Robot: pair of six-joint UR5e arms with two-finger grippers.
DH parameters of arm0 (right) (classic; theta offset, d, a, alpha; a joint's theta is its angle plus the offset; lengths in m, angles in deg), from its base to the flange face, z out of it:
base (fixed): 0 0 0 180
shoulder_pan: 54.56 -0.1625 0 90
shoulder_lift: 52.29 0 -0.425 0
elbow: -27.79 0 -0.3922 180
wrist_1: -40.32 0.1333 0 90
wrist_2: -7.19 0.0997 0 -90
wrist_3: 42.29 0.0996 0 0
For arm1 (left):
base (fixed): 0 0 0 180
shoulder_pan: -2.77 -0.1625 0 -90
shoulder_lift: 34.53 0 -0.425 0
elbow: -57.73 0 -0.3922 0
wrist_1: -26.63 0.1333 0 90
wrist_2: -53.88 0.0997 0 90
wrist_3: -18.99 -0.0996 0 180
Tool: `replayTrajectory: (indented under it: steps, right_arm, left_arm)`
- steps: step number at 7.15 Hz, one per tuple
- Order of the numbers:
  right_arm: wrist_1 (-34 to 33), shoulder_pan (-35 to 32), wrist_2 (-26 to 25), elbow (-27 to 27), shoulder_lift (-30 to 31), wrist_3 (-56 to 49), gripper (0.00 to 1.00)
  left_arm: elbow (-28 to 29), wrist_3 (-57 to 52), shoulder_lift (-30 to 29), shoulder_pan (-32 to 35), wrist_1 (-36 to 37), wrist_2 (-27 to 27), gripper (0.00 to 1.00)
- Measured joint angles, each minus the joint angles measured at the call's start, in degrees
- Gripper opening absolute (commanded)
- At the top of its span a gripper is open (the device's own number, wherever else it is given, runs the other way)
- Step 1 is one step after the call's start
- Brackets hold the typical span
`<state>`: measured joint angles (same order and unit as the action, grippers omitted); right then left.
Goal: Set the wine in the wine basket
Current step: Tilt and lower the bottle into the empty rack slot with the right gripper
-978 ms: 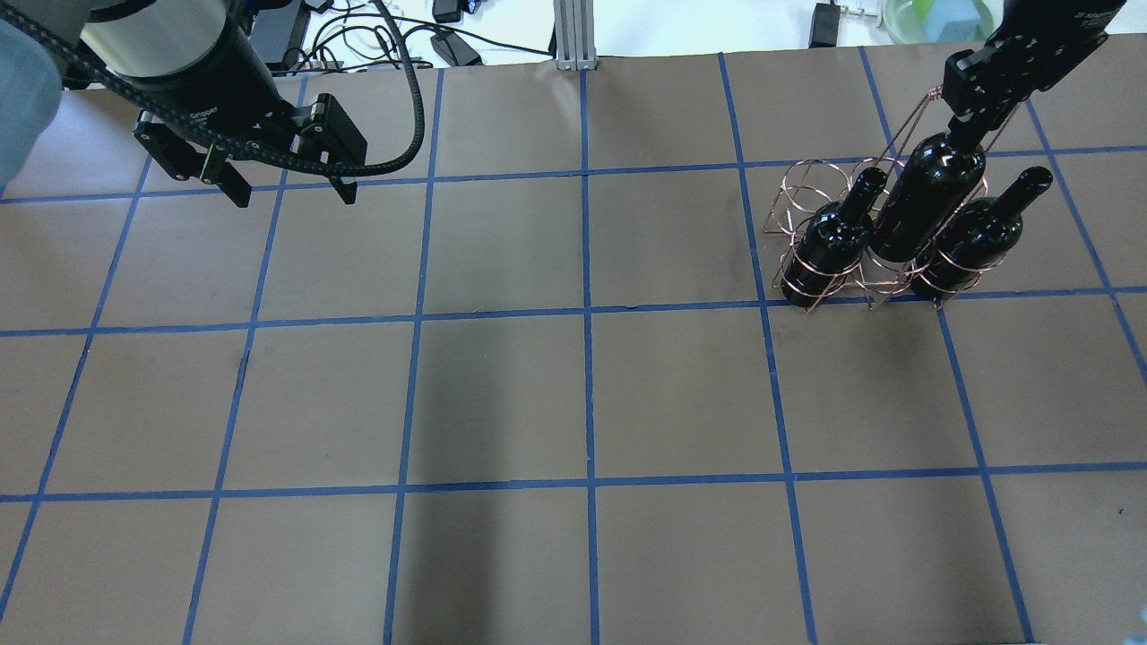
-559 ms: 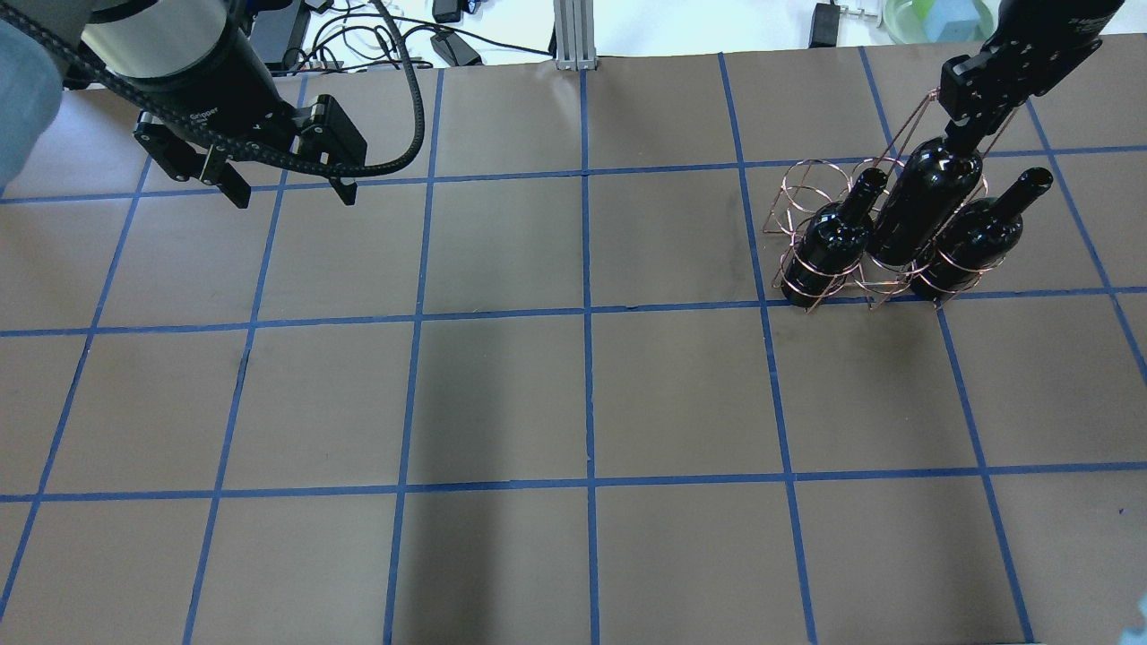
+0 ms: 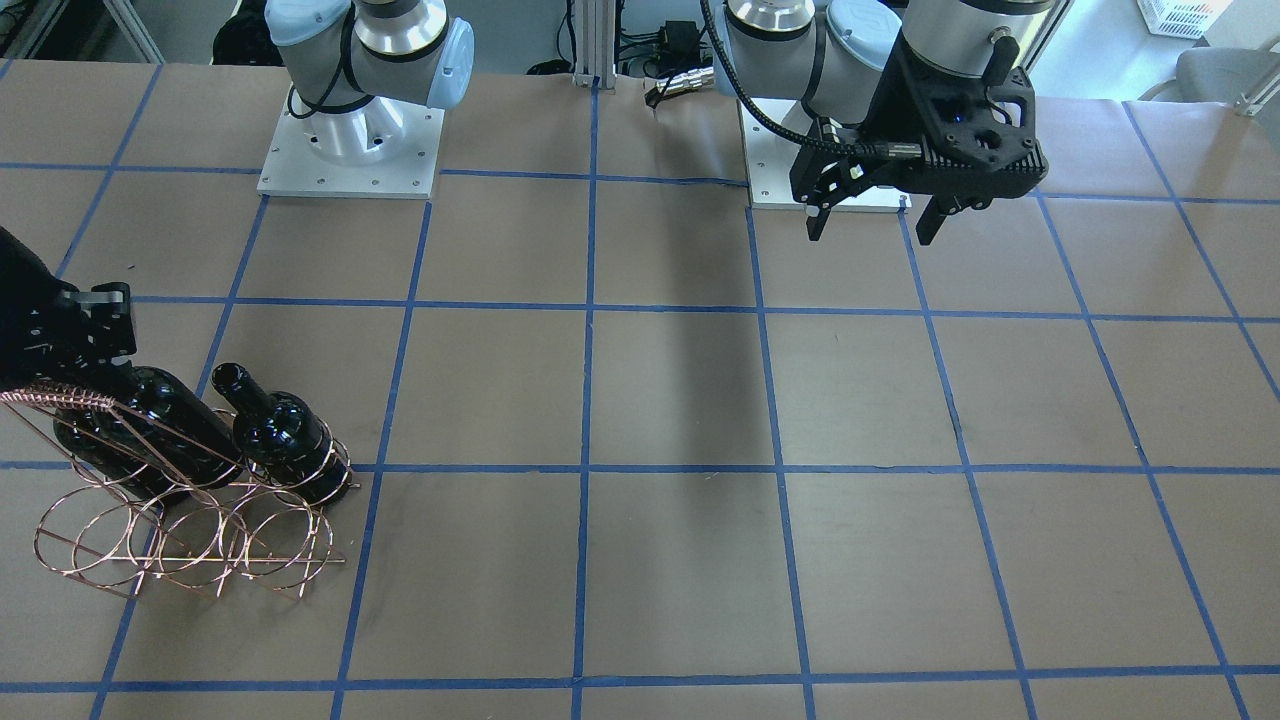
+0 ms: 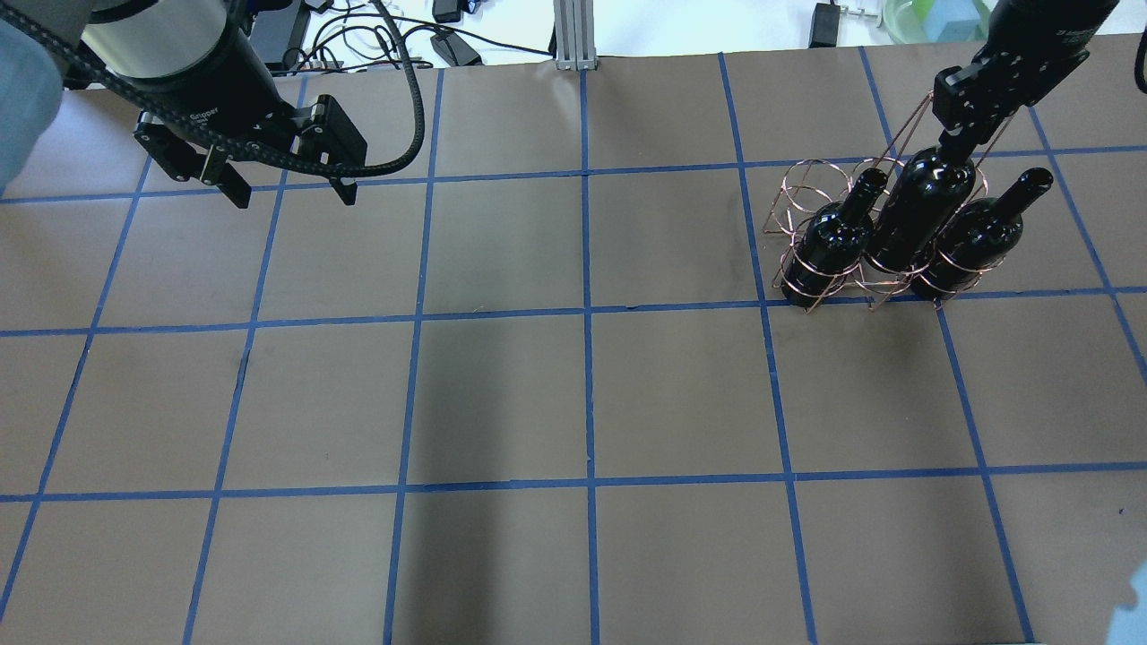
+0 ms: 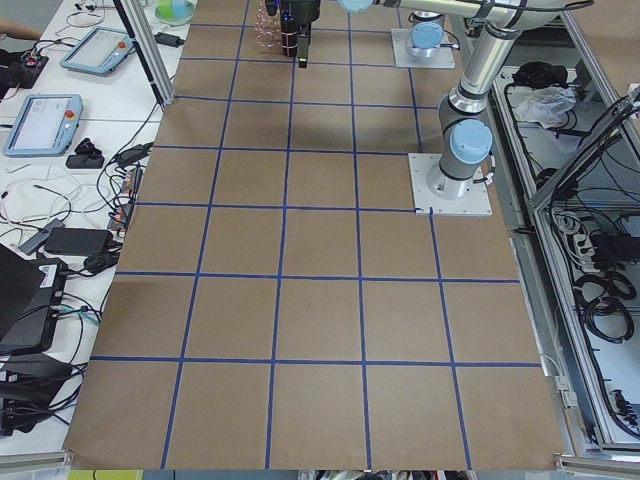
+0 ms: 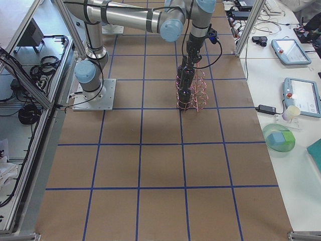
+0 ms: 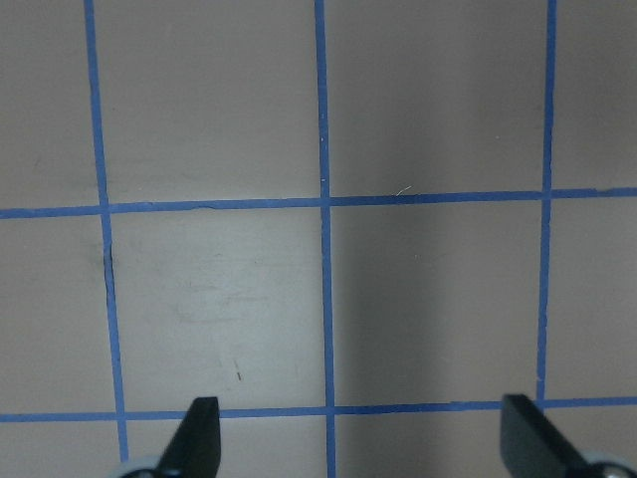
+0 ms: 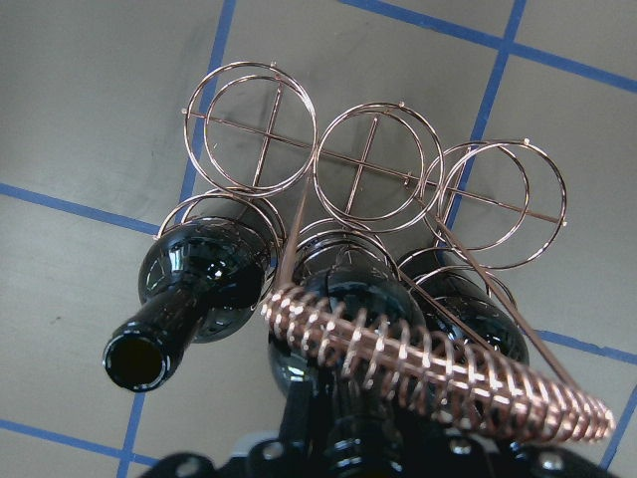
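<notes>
Grasping the wine (image 4: 923, 210) by the neck with the right gripper (image 4: 959, 143), fingers clenched on the glass just above the shoulder. Standing upright inside the middle loop of the basket (image 4: 789, 190), in the row nearer to the robot, body partly below the upper ring. Cannot tell whether resting on the bottom or hanging a little above it. Flanked by two other bottles, one (image 4: 829, 242) toward the middle of the table (image 4: 573, 394) and one (image 4: 972, 237) toward its right edge, each seated in its own loop of the same row, necks free of any gripper. Behind them, farther from the robot, three empty loops. In the right wrist view, crossed at the shoulder by the handle (image 8: 438, 373), wrapped in a wire coil and passing close beside the grasped neck; touching or not, hard to say. All of this at the far right part of the table, brown and divided in squares by blue tape (image 4: 587, 269).

On the other side, well apart from the basket, hovering above the table with the left gripper (image 4: 294, 197), fingers released and spread wide. Between the fingertips, in the left wrist view, only brown surface and blue lines. Pointing straight down, holding no thing. From the side views, bottles and basket too small for more detail.
</notes>
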<state>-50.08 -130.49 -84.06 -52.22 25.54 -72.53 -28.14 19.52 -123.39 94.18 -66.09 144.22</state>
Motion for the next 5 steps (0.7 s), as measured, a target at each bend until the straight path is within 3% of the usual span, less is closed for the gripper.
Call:
replayTrajectory:
  steps: [5]
  right_arm:
    - [-2.76, 0.0, -0.35, -2.04, -1.07, -0.73, 0.0]
  left_arm:
    - [0.0, 0.0, 0.0, 0.0, 0.0, -0.05, 1.0]
